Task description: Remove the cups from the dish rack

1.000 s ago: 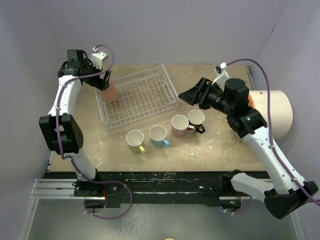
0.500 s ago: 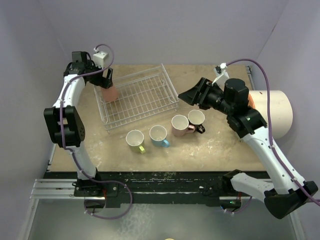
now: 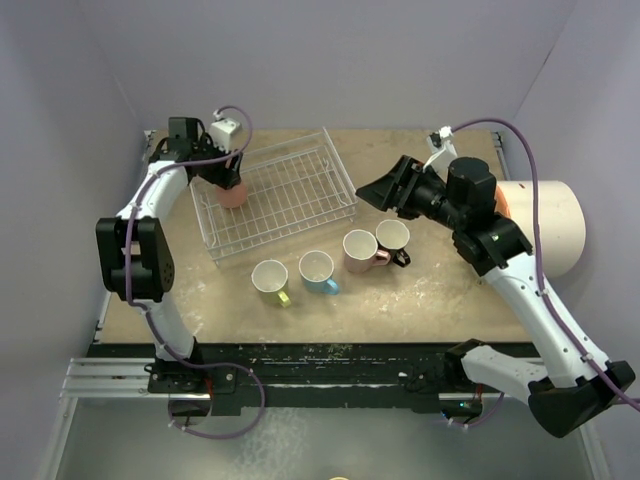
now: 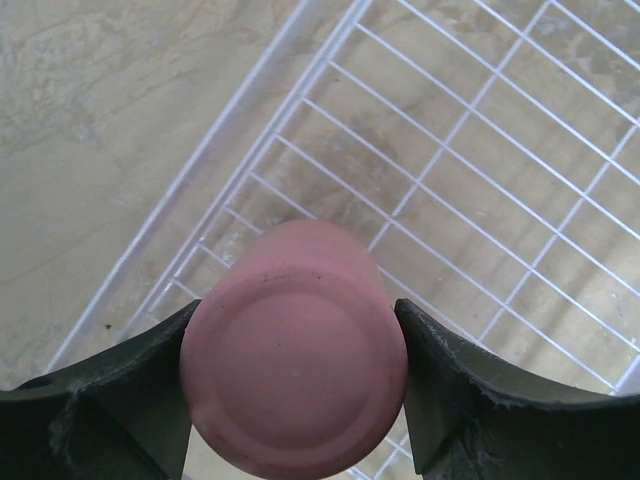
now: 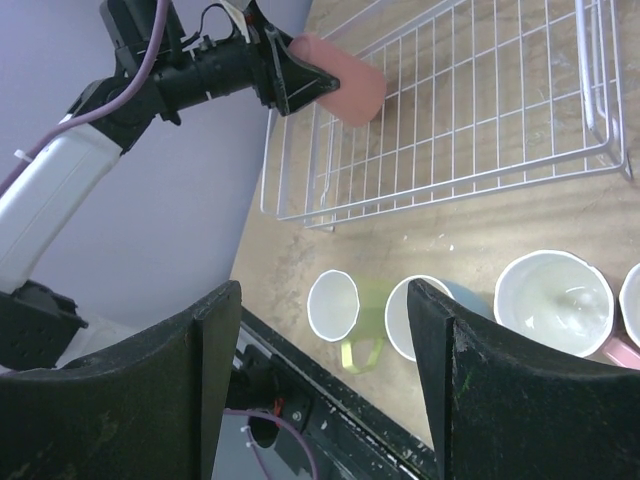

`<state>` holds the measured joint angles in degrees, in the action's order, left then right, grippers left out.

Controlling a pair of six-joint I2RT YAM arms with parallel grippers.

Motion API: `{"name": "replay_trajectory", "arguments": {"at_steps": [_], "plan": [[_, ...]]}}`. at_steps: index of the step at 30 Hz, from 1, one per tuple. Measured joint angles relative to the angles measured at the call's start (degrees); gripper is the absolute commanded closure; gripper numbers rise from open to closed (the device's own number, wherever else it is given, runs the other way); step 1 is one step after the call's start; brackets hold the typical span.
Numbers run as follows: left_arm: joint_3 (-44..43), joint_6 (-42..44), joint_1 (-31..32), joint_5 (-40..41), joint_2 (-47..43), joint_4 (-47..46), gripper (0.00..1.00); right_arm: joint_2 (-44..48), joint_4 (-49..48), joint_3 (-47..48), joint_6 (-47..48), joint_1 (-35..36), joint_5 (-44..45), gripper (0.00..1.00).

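My left gripper (image 3: pixel 228 172) is shut on the coral-red mug (image 3: pixel 233 193) and holds it tilted in the back left part of the white wire dish rack (image 3: pixel 300 205). In the left wrist view the fingers clamp the mug (image 4: pixel 295 390) by its sides, base toward the camera, with rack wires (image 4: pixel 480 150) below. The right wrist view shows mug (image 5: pixel 345 88) and rack (image 5: pixel 470 110) too. The yellow-green (image 3: pixel 270 277), light blue (image 3: pixel 317 268), light pink (image 3: pixel 359 247) and black (image 3: pixel 392 237) mugs stand upright on the table in front of the rack. My right gripper (image 3: pixel 385 190) is open and empty, right of the rack.
The big cream cylinder (image 3: pixel 545 225) lies at the right edge of the table behind my right arm. Grey walls close in the left, back and right. The black rail with the arm bases runs along the near edge.
My left gripper has come down and right to the coral-red mug in the rack's back left part and just closed on it. The right arm has not moved.
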<state>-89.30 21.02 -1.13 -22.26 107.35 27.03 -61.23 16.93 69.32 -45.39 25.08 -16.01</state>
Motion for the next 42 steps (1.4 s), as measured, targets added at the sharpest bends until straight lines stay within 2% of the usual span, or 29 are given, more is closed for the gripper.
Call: {"name": "replay_trajectory", "arguments": {"at_steps": [4, 10, 13, 17, 21, 23, 28, 31, 32, 33, 36, 38, 42], "plan": [[2.4, 0.8, 2.1, 0.7, -2.3, -0.6, 0.48, -0.1, -0.2, -0.7, 0.0, 0.0, 0.0, 0.30], [3.0, 1.0, 2.4, 0.8, -3.6, -0.6, 0.45, -0.3, -0.2, -1.2, 0.0, 0.0, -0.1, 0.30], [3.1, 1.0, 2.4, 0.6, -3.7, -0.3, 0.53, -0.3, -0.3, -1.2, 0.0, 0.0, -0.1, 0.30], [3.7, 0.7, 2.4, -0.9, -4.0, 0.9, 0.73, -0.3, -0.5, -1.2, 0.4, 0.0, -0.1, 0.30], [1.4, -0.7, 2.4, -6.7, -4.9, 5.5, 0.89, -0.5, -0.5, -1.2, 1.7, 0.0, -0.4, 0.29], [-1.6, -2.3, 2.4, -11.1, -5.8, 7.9, 0.91, -1.1, -0.7, -1.1, 2.3, 0.0, -1.3, 0.29], [-10.4, -9.2, 2.4, -23.0, -10.9, 8.9, 0.92, -2.7, -4.7, -1.2, 0.4, 0.0, -5.2, 0.28], [-14.1, -15.7, 2.2, -30.1, -14.7, 6.3, 0.93, -3.1, -11.1, -2.1, -3.0, 0.0, -8.3, 0.28], [-14.7, -20.2, 2.1, -33.9, -16.6, 3.5, 0.94, -3.2, -13.2, -2.5, -4.2, 0.0, -9.1, 0.27], [-14.8, -21.0, 2.0, -34.7, -17.1, 2.9, 0.96, -3.6, -16.7, -3.0, -6.0, 0.0, -10.1, 0.27], [-12.2, -31.9, 1.9, -39.9, -20.3, -6.2, 1.00, -5.4, -27.5, -4.7, -12.3, 0.0, -12.2, 0.26], [-8.8, -39.8, 1.9, -42.4, -22.2, -13.2, 1.00, -7.0, -35.3, -6.4, -17.0, 0.1, -12.8, 0.26], [-5.5, -50.6, 1.9, -44.4, -22.9, -21.3, 1.00, -10.4, -44.7, -6.8, -23.1, 1.7, -12.6, 0.25]]}}
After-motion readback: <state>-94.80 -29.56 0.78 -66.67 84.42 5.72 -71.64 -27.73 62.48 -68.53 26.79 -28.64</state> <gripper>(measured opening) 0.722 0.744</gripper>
